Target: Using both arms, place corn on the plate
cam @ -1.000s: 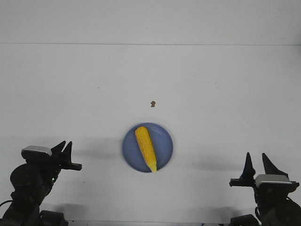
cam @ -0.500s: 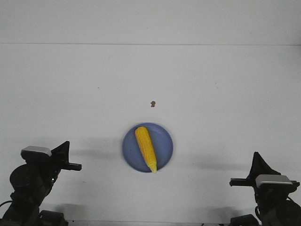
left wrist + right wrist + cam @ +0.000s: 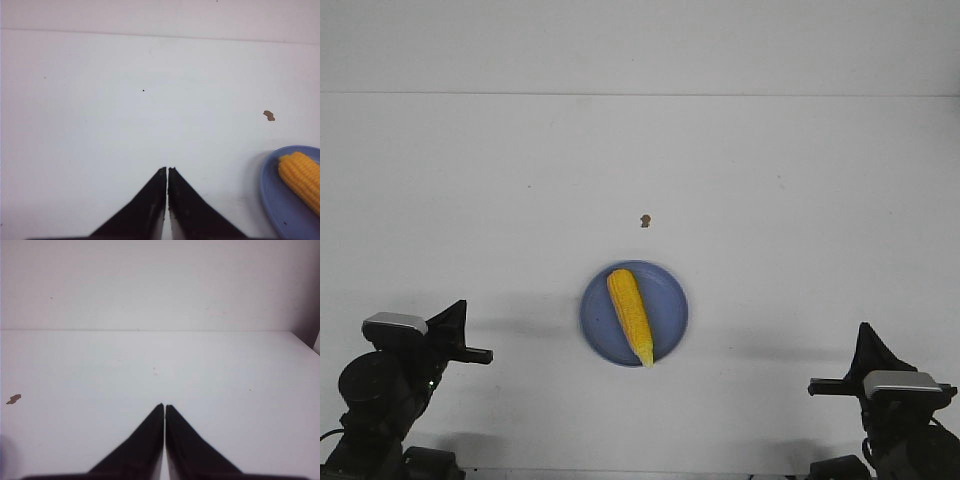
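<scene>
The yellow corn (image 3: 631, 316) lies on the periwinkle-blue plate (image 3: 669, 296) in the middle of the table, its pointed end toward the front and just over the plate's front rim. Its blunt end (image 3: 301, 178) and part of the plate (image 3: 276, 200) show in the left wrist view. My left gripper (image 3: 459, 310) is shut and empty at the front left, well apart from the plate; its jaws meet in the left wrist view (image 3: 167, 170). My right gripper (image 3: 867, 335) is shut and empty at the front right (image 3: 164, 406).
A tiny brown speck (image 3: 644, 220) lies on the white table behind the plate; it also shows in the left wrist view (image 3: 269, 115) and the right wrist view (image 3: 13, 399). The table's back edge (image 3: 640, 95) meets a white wall.
Both grippers have closed from open to shut. The left arm has stayed in place. The corn and plate have not moved.
</scene>
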